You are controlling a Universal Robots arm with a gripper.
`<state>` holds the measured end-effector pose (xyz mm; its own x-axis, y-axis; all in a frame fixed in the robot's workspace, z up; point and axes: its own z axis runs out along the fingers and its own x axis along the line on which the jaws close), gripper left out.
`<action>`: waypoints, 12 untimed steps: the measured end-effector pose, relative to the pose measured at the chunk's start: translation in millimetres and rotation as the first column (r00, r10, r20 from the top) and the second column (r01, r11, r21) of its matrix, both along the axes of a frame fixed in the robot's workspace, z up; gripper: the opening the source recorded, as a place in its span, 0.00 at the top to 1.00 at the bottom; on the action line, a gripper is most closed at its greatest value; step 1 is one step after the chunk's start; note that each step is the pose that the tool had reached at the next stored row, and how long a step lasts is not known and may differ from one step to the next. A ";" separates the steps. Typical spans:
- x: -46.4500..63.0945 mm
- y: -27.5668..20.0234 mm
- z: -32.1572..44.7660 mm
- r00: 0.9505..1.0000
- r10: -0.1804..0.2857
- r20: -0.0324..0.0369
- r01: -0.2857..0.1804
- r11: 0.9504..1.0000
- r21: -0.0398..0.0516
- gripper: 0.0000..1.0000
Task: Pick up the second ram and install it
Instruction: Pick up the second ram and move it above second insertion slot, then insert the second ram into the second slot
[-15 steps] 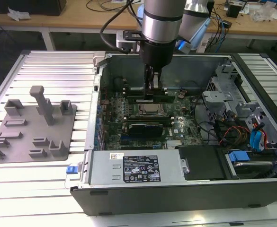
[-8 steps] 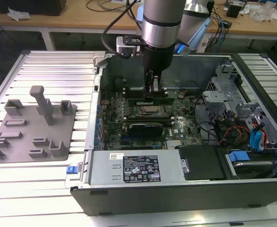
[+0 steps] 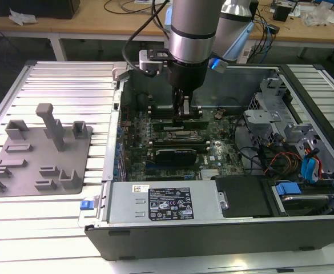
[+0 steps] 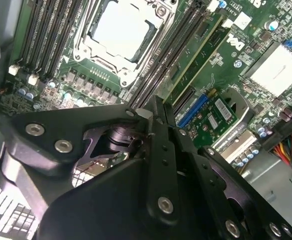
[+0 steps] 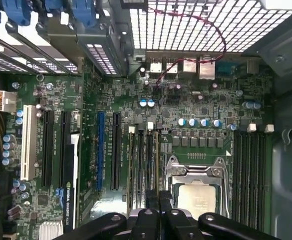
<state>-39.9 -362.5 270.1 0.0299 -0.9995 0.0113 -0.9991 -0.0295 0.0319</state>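
My arm (image 3: 193,23) is a silver-grey metal cylinder with a black collar (image 3: 188,71) and a blue-lit joint cap (image 3: 217,64), above my matte black end effector (image 3: 184,111). Round silver screws (image 4: 63,146) stud its angular linkages (image 4: 86,125); a black cable (image 3: 145,24) loops beside the arm.

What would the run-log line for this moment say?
black gripper: low inside open dark computer case, beside silver processor socket | long narrow green memory stick: upright beneath gripper | seating: cannot tell

A ribbed aluminium worktable (image 3: 69,80) spans the near scene under bright light — glare whitens its nearest slats — while a wooden bench (image 3: 69,25) on white legs (image 3: 59,48), strewn with cables (image 3: 124,7), lines the far side.
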 end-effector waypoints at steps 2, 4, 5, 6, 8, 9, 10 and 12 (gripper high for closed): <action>0.0 -0.3 -3.2 1.000 0.000 0.000 0.000 1.000 0.000 0.91; 0.0 -0.3 -3.5 1.000 0.000 0.000 0.000 1.000 0.000 0.91; 0.1 -0.3 -3.6 1.000 0.000 0.000 0.000 1.000 0.000 0.91; 0.0 -0.3 -3.6 1.000 0.000 0.000 0.000 1.000 0.000 0.91; 0.1 -0.3 -3.7 1.000 0.000 0.000 0.000 1.000 0.000 0.91; 0.0 -0.3 -3.7 1.000 0.000 0.000 0.000 1.000 0.000 0.91; 0.1 -0.3 -3.8 1.000 0.000 0.000 0.000 1.000 0.000 0.91; 0.0 -0.3 -3.8 1.000 0.000 0.000 0.000 1.000 0.000 0.91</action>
